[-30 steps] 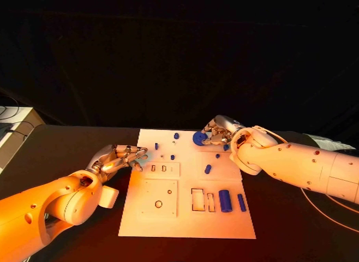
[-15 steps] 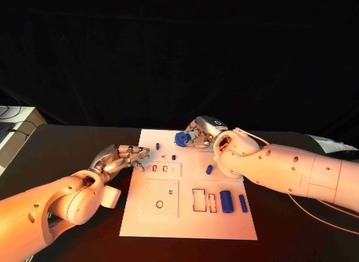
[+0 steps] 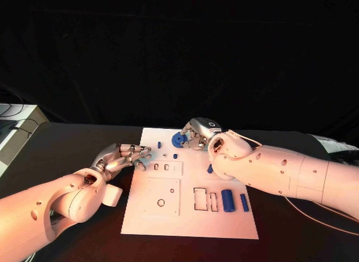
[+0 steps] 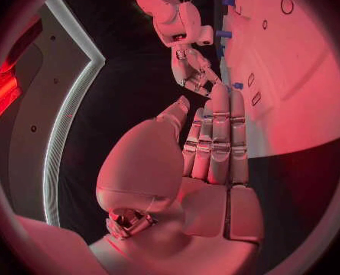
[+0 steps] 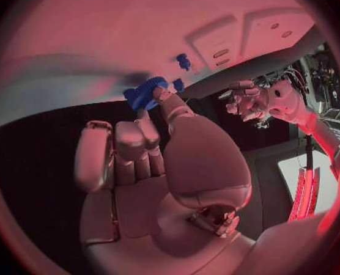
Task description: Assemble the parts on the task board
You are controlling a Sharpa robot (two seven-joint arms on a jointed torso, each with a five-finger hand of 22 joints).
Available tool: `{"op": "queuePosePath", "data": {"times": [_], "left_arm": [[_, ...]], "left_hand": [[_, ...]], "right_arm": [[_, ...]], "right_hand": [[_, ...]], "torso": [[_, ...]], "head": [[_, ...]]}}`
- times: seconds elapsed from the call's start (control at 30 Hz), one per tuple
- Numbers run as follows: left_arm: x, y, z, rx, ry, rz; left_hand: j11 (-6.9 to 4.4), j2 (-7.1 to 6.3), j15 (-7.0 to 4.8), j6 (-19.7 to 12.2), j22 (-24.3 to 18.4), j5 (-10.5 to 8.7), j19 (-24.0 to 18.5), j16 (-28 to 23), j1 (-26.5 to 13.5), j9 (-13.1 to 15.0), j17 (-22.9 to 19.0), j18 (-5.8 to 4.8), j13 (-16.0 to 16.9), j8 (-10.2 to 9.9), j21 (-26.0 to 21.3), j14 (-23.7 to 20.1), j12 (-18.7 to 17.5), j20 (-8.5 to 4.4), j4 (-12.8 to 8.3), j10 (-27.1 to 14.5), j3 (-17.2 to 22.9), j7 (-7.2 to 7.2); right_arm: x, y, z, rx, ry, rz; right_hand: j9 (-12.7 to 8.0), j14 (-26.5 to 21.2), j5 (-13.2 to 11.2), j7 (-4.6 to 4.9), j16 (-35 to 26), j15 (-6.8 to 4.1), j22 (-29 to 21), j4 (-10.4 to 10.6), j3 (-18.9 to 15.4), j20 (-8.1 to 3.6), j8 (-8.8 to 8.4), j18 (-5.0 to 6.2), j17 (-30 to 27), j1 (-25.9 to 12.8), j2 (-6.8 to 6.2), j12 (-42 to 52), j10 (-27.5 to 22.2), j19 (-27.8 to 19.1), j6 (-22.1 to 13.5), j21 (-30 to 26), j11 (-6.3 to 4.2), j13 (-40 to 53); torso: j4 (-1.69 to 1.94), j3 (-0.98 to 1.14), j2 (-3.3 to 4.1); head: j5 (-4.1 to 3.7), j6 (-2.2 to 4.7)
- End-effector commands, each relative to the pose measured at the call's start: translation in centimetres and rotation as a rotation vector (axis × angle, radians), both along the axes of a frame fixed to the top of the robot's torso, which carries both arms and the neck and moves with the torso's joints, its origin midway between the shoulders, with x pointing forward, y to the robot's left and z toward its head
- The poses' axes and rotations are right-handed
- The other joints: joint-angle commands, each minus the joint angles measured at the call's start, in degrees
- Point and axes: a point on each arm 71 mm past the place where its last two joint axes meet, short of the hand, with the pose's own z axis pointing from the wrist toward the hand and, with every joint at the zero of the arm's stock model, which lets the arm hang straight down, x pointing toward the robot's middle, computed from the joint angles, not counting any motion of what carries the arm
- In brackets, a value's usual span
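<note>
The white task board [image 3: 187,218] lies in the middle of the black table. My right hand [image 3: 198,132] hovers over the board's far end and pinches a blue toothed wheel [image 3: 179,140] between thumb and fingers; the right wrist view shows the wheel [image 5: 145,93] at the fingertips, just above the board [image 5: 139,30]. Small blue pegs [image 3: 159,145] [image 3: 175,156] [image 3: 210,169] stand on the board. A thick blue cylinder [image 3: 226,197] and a thin one [image 3: 243,202] lie near its right edge. My left hand [image 3: 123,157] hovers above the board's left edge, holding nothing, fingers [image 4: 219,134] straight and together.
Rectangular slots [image 3: 199,199] and an oval hole [image 3: 161,203] mark the near half of the board. A pale box [image 3: 10,136] stands at the table's left edge. A cable [image 3: 329,144] lies at the far right.
My right hand has carried the blue wheel leftward along the board's far end. The left hand has stayed where it was.
</note>
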Motion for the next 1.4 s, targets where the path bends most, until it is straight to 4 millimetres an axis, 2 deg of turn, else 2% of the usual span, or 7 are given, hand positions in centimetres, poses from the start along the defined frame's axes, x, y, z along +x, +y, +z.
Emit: {"op": "queuePosePath", "data": {"times": [0.03, 0.3, 0.63, 0.9, 1.03, 1.2, 1.4], "left_arm": [[-0.1, -0.3, 0.1, -0.002, -0.003, -0.026], [-0.2, -0.4, 0.1, -0.004, -0.006, -0.028], [-0.2, -0.4, 0.2, -0.004, -0.008, -0.028], [-0.2, -0.5, 0.2, -0.004, -0.009, -0.03], [-0.2, -0.5, 0.2, -0.003, -0.009, -0.029], [-0.2, -0.4, 0.2, -0.002, -0.009, -0.028], [-0.2, -0.4, 0.2, -0.002, -0.009, -0.028]], "left_hand": [[0.14, -0.32, 0.15, -0.26, -0.08, -0.29, -0.36, 0.25, -0.32, 0.03, -0.07, 0.81, -0.05, -0.17, 0.39, -0.06, -0.07, 0.02, -0.07, -0.45, 0.3, -0.04], [0.15, -0.3, 0.16, -0.3, -0.16, -0.27, -0.4, 0.26, -0.25, 0.04, -0.08, 0.79, -0.04, -0.15, 0.41, -0.11, -0.05, 0.01, -0.16, -0.52, 0.34, -0.05], [0.15, -0.3, 0.16, -0.3, -0.16, -0.27, -0.4, 0.26, -0.25, 0.04, -0.08, 0.79, -0.04, -0.15, 0.41, -0.11, -0.05, 0.01, -0.16, -0.52, 0.34, -0.05], [0.15, -0.3, 0.16, -0.3, -0.16, -0.27, -0.4, 0.26, -0.25, 0.04, -0.08, 0.79, -0.04, -0.15, 0.41, -0.11, -0.05, 0.01, -0.16, -0.52, 0.34, -0.05], [0.15, -0.3, 0.16, -0.3, -0.16, -0.27, -0.4, 0.26, -0.25, 0.04, -0.08, 0.79, -0.04, -0.15, 0.41, -0.11, -0.05, 0.01, -0.16, -0.52, 0.34, -0.05], [0.15, -0.3, 0.16, -0.3, -0.16, -0.27, -0.4, 0.26, -0.25, 0.04, -0.08, 0.79, -0.04, -0.15, 0.41, -0.11, -0.05, 0.01, -0.16, -0.52, 0.34, -0.05], [0.15, -0.3, 0.16, -0.3, -0.16, -0.27, -0.4, 0.26, -0.25, 0.04, -0.08, 0.79, -0.04, -0.15, 0.41, -0.11, -0.05, 0.01, -0.16, -0.52, 0.34, -0.05]], "right_arm": [[0.1, 0.1, -0.1, -0.023, -0.014, -0.002], [0.2, 0.3, -0.4, -0.032, -0.004, -0.003], [0.3, 0.8, -0.5, -0.029, -0.006, 0.005], [0.2, 1.4, -0.6, -0.027, -0.002, 0.009], [0.3, 1.4, -0.7, -0.029, 0.0, 0.007], [0.4, 1.2, -0.8, -0.028, -0.002, 0.0], [0.5, 1.0, -0.8, -0.026, -0.003, -0.007]], "right_hand": [[0.52, -0.02, -0.36, 0.88, -0.47, -0.22, 10.17, 0.17, -0.04, -0.52, 0.3, -0.1, -0.03, 0.35, -0.21, -0.5, 0.25, 4.39, 0.73, 0.36, -0.03, 0.02], [0.52, -0.03, -0.46, 0.89, -0.5, -0.23, 10.17, 0.2, -0.1, -0.52, 0.29, -0.11, -0.05, 0.35, -0.28, -0.54, 0.24, 4.38, 0.73, 0.36, -0.02, 0.03], [0.5, -0.06, -0.87, 1.01, -0.62, -0.18, 10.17, 0.32, -0.26, -0.49, 0.26, -0.11, -0.09, 0.38, -0.47, -0.8, 0.07, 4.35, 0.41, 0.34, 0.07, -0.04], [0.49, -0.05, -3.29, 1.14, -0.71, -0.08, 10.21, 0.79, -0.65, -0.41, 0.24, -0.14, -0.07, 0.25, -0.69, -1.3, -0.24, 4.34, 0.03, 0.45, 0.19, -0.31], [0.5, -0.06, -3.76, 1.34, -0.82, 0.04, 10.24, 1.33, -0.89, -0.28, 0.28, -0.13, -0.08, 0.46, -1.11, -1.83, -0.58, 4.32, -0.45, 0.55, 0.29, -0.72], [0.47, -0.06, -4.09, 1.69, -0.82, 0.24, 10.25, 1.7, -1.17, -0.15, 0.18, -0.12, 0.01, 0.4, -1.73, -2.72, -1.24, 4.31, -1.51, 0.6, 0.51, -1.32], [0.49, -0.17, -5.41, 2.42, -0.87, 0.75, 10.29, 3.14, -1.88, 0.33, 0.18, -0.02, 0.22, 0.59, -3.25, -4.55, -2.64, 4.26, -4.03, 0.74, 0.98, -3.05]], "torso": [[-0.13, 0.07, 0.01], [-0.13, 0.15, 0.03], [-0.13, 0.14, 0.05], [-0.08, 0.07, 0.06], [-0.12, 0.15, 0.03], [-0.22, 0.14, 0.05], [-0.19, 0.18, 0.05]], "head": [[0.33, -0.03], [0.27, -0.12], [0.34, -0.19], [0.28, -0.27], [0.31, -0.35], [0.4, -0.35], [0.44, -0.36]]}}
